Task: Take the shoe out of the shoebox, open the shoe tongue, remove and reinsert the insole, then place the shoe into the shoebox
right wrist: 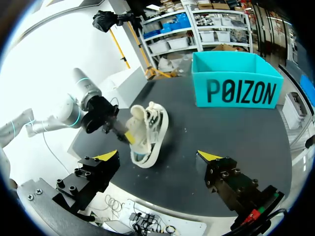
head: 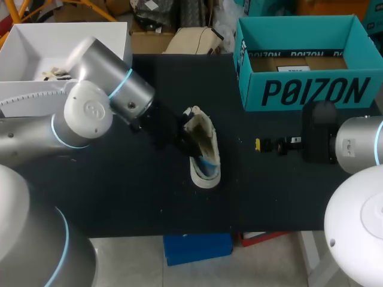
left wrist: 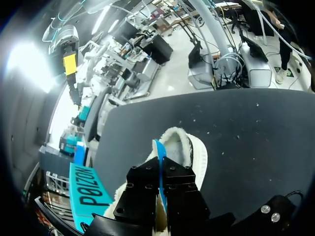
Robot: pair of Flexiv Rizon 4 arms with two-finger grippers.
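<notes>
A white shoe (head: 202, 146) with fleecy lining stands upright in the middle of the black table (head: 119, 191). My left gripper (head: 188, 135) reaches into its opening from the left. In the left wrist view this gripper (left wrist: 160, 169) is shut on the thin blue insole (left wrist: 158, 150), which stands up out of the shoe (left wrist: 189, 147). A blue edge of the insole (head: 207, 164) also shows near the shoe's sole. My right gripper (head: 258, 144) hangs open to the right of the shoe (right wrist: 147, 130), apart from it, nothing between its fingers (right wrist: 106, 157). The teal shoebox (head: 302, 89) stands open at the back right.
A white open bin (head: 36, 48) sits at the back left, behind my left arm. The shoebox (right wrist: 236, 91) stands well ahead of my right gripper (right wrist: 158, 155). Bare tabletop lies in front of the shoe and between it and the shoebox.
</notes>
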